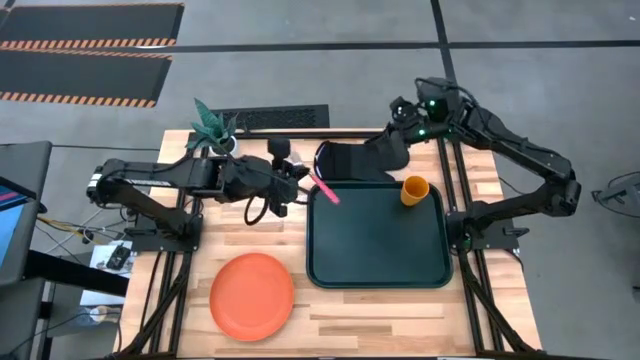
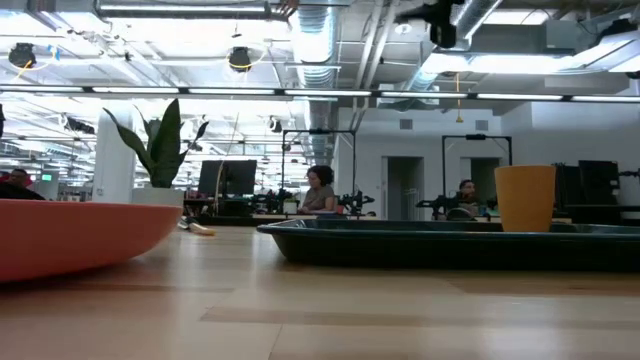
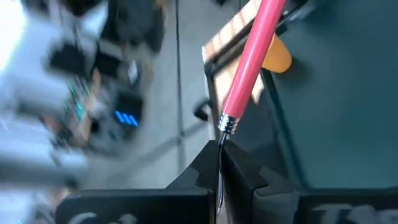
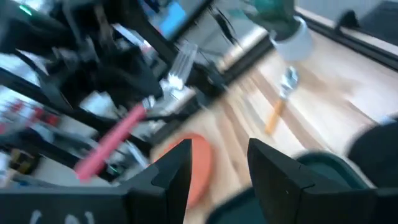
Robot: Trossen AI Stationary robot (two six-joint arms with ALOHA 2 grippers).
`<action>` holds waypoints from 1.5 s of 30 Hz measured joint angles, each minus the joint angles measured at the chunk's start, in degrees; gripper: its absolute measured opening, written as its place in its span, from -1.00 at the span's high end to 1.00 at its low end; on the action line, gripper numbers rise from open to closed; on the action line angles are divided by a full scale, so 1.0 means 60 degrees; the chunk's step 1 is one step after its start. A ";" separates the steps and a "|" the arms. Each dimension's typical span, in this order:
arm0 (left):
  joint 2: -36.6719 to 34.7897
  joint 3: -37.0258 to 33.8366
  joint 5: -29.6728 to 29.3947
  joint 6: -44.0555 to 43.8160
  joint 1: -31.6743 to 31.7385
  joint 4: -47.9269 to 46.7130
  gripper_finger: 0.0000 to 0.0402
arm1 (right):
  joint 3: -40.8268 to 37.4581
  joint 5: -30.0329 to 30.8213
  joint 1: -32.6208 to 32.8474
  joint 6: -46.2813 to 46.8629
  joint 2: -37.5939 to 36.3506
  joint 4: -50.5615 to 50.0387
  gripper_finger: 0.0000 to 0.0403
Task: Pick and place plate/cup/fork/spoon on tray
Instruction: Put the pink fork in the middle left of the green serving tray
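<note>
My left gripper [image 1: 300, 185] is shut on the fork [image 1: 327, 192], whose red-pink handle [image 3: 252, 62] sticks out over the far left corner of the dark tray [image 1: 380, 265]. The orange cup [image 1: 415, 190] stands upright on its base in the tray's far right part. The orange-red plate [image 1: 252, 295] lies flat on the table, near and left of the tray. The spoon [image 4: 275, 115] lies on the table beside the plant pot; in the high view my left arm hides it. My right gripper [image 4: 217, 168] is open and empty above the table's far side [image 1: 393, 143]. My left gripper pinches the fork's metal end between its two fingers [image 3: 242, 174], just behind the silver neck [image 3: 224, 127]; the tines stick out past the fingers. The fingers lie across the fork. The handle points away from the gripper toward the table's right, held above the tray.
A dark oven mitt [image 1: 355, 160] lies at the table's far edge behind the tray. A plant in a white pot [image 1: 215, 128] stands at the far left. People sit at desks in the room behind [image 2: 320, 190].
</note>
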 joint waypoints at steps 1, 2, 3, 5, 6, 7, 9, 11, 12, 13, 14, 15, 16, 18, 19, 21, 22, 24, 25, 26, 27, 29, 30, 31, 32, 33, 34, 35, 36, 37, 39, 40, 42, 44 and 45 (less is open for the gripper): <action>0.0007 0.0000 0.0241 0.0771 -0.0004 0.0276 1.00 | 0.0000 -0.0045 0.0000 0.0274 0.0000 0.0278 0.10; 0.0014 -0.0010 0.0485 0.1498 -0.0011 0.0479 1.00 | 0.0000 -0.0077 0.0000 0.0543 0.0000 0.0508 0.10; 0.0016 -0.0047 0.0696 0.2205 -0.0008 0.0671 1.00 | 0.0000 -0.0146 0.0003 0.0811 0.0000 0.0744 0.09; 0.0016 -0.0177 0.0968 0.3583 0.0050 0.1191 1.00 | 0.0000 -0.0224 0.0004 0.1339 0.0000 0.1091 0.09; 0.0023 -0.0220 0.1091 0.4246 0.0100 0.1438 1.00 | 0.0000 -0.0226 0.0004 0.1620 0.0000 0.1224 0.09; 0.0023 -0.0270 0.1175 0.4733 0.0150 0.1701 1.00 | 0.0000 -0.0226 0.0004 0.1837 0.0000 0.1330 0.08; 0.0027 -0.0288 0.1471 0.5229 0.0258 0.2197 1.00 | 0.0000 -0.0226 0.0021 0.2012 0.0000 0.1584 0.08; 0.0110 -0.0286 0.1849 0.5241 0.0411 0.2840 1.00 | 0.0000 -0.0219 0.0114 0.2022 0.0000 0.1820 0.08; 0.0175 -0.0284 0.1992 0.5188 0.0471 0.3252 1.00 | 0.0000 -0.0216 0.0167 0.2012 0.0000 0.1904 0.08; 0.0230 -0.0286 0.2139 0.5167 0.0527 0.3546 1.00 | 0.0000 -0.0218 0.0222 0.1984 0.0003 0.2005 0.08; 0.0304 -0.0302 0.2360 0.5211 0.0600 0.3797 1.00 | 0.0000 -0.0221 0.0295 0.1978 0.0004 0.2150 0.08; 0.0438 -0.0299 0.2660 0.5331 0.0652 0.4344 1.00 | 0.0000 -0.0223 0.0371 0.1976 0.0004 0.2313 0.08; 0.0547 -0.0285 0.2925 0.5447 0.0699 0.4820 1.00 | 0.0002 -0.0219 0.0444 0.1971 0.0000 0.2440 0.08; 0.0808 -0.0284 0.3242 0.5624 0.0813 0.5301 1.00 | 0.0004 -0.0218 0.0564 0.1969 0.0000 0.2668 0.08; 0.0945 -0.0284 0.3288 0.5708 0.0851 0.5440 1.00 | 0.0004 -0.0213 0.0641 0.1971 0.0000 0.2763 0.07; 0.1224 -0.0288 0.3417 0.5754 0.0905 0.5541 1.00 | 0.0004 -0.0212 0.0744 0.1968 0.0000 0.2878 0.06; 0.1323 -0.0306 0.3525 0.5762 0.0935 0.5503 1.00 | 0.0004 -0.0212 0.0782 0.1970 0.0000 0.2884 0.06; 0.1549 -0.0302 0.3781 0.5851 0.0980 0.6089 1.00 | 0.0004 -0.0212 0.0823 0.1967 0.0000 0.2864 0.06; 0.1615 -0.0299 0.3802 0.6020 0.0987 0.6252 1.00 | 0.0004 -0.0215 0.0831 0.1967 0.0000 0.2852 0.06; 0.1736 -0.0299 0.3784 0.6217 0.0991 0.6577 1.00 | 0.0004 -0.0216 0.0831 0.1967 0.0000 0.2860 0.06; 0.1842 -0.0285 0.3727 0.6394 0.0991 0.6900 1.00 | 0.0004 -0.0213 0.0827 0.1963 0.0000 0.2864 0.06; 0.1998 -0.0284 0.3687 0.6543 0.1039 0.7093 1.00 | 0.0004 -0.0208 0.0821 0.1936 0.0000 0.2855 0.05; 0.2039 -0.0284 0.3697 0.6566 0.1055 0.7101 1.00 | 0.0004 -0.0205 0.0820 0.1897 0.0000 0.2850 0.05; 0.2052 -0.0284 0.3707 0.6563 0.1067 0.7100 1.00 | 0.0004 -0.0205 0.0816 0.1819 0.0000 0.2855 0.05; 0.2052 -0.0283 0.3707 0.6543 0.1075 0.7117 1.00 | 0.0004 -0.0205 0.0796 0.1714 0.0000 0.2852 0.05; 0.2052 -0.0280 0.3712 0.6523 0.1075 0.7162 1.00 | 0.0004 -0.0208 0.0759 0.1677 0.0000 0.2846 0.05; 0.2052 -0.0277 0.3747 0.6528 0.1076 0.7199 1.00 | 0.0004 -0.0207 0.0740 0.1676 0.0000 0.2848 0.05; 0.2052 -0.0277 0.3813 0.6561 0.1099 0.7212 1.00 | 0.0004 -0.0212 0.0695 0.1683 0.0000 0.2850 0.05; 0.2052 -0.0277 0.3887 0.6583 0.1124 0.7257 1.00 | 0.0004 -0.0209 0.0646 0.1667 0.0000 0.2847 0.06; 0.2052 -0.0277 0.4019 0.6582 0.1165 0.7326 1.00 | 0.0004 -0.0207 0.0620 0.1618 0.0000 0.2842 0.06; 0.2052 -0.0271 0.4320 0.6527 0.1248 0.7517 1.00 | 0.0004 -0.0199 0.0556 0.1483 0.0000 0.2811 0.07; 0.2051 -0.0266 0.4485 0.6442 0.1300 0.7538 1.00 | 0.0004 -0.0196 0.0554 0.1401 0.0007 0.2811 0.08; 0.2049 -0.0266 0.4801 0.6208 0.1383 0.7518 1.00 | 0.0004 -0.0203 0.0561 0.1363 0.0064 0.2830 0.10; 0.2052 -0.0266 0.4922 0.6126 0.1449 0.7490 1.00 | 0.0003 -0.0233 0.0597 0.1366 0.0163 0.2817 0.12; 0.2049 -0.0266 0.4947 0.6156 0.1467 0.7500 1.00 | 0.0000 -0.0248 0.0594 0.1366 0.0179 0.2784 0.14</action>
